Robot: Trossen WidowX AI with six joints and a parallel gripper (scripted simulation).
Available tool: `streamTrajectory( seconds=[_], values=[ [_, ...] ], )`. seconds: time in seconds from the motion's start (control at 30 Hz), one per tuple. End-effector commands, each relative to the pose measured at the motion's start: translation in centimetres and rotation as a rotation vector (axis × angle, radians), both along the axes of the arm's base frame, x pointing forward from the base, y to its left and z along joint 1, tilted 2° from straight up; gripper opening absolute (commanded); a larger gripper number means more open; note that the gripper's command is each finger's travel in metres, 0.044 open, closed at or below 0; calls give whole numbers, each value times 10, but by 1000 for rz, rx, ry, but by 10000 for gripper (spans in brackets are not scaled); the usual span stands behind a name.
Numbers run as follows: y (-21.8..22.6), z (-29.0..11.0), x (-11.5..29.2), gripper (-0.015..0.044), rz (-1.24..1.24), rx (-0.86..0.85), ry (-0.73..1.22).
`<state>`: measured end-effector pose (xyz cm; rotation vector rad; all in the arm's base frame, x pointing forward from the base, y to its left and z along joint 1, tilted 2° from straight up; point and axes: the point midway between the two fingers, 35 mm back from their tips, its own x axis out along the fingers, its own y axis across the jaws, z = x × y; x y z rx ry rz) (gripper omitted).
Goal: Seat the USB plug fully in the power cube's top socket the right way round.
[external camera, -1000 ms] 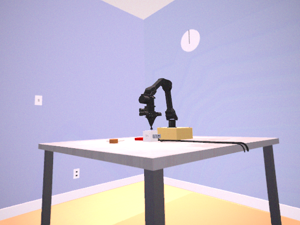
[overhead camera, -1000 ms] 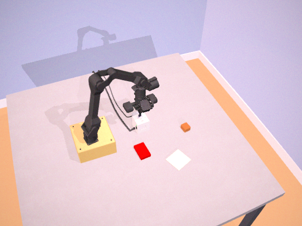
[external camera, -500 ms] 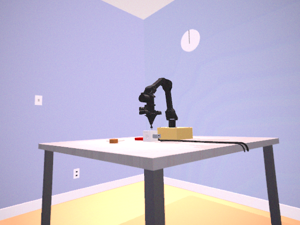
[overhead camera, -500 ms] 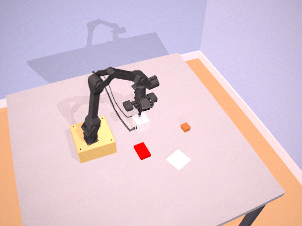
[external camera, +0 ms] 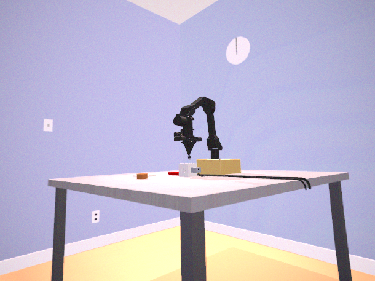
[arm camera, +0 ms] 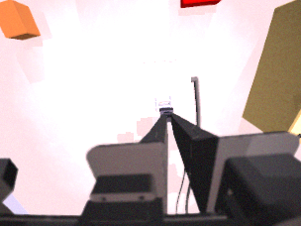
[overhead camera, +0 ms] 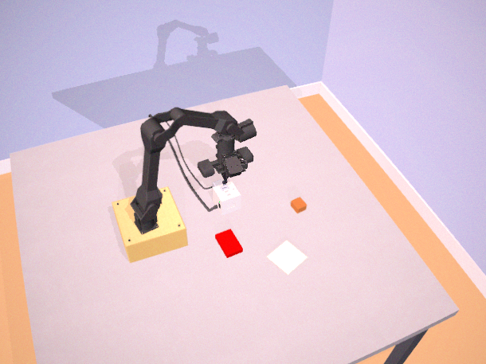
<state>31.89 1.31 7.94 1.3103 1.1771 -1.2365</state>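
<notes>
On the left of the worktop [overhead camera: 80, 283] the arm rises from its yellow base [overhead camera: 178, 234], set back so the power cube [overhead camera: 227, 200] stands within reach. Just right, the end effector [overhead camera: 224, 182] points straight down, pinching the USB plug [arm camera: 164, 104] just above the cube's top socket, a grip likely meant for lifting and turning it. The red block [overhead camera: 229, 243] lies in front, the white sheet [overhead camera: 287, 256] and orange block [overhead camera: 298, 205] further right, apart from the cube.
</notes>
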Motion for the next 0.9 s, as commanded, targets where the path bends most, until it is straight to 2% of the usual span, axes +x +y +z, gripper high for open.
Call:
streamTrajectory(
  seconds=[0.0, 0.37, 0.87],
  values=[
    [0, 6, 2, 0, 2, 0, -12],
    [0, 6, 1, 0, 31, -1, -8],
    [0, 5, 1, 0, 405, -11, -18]
  ],
)
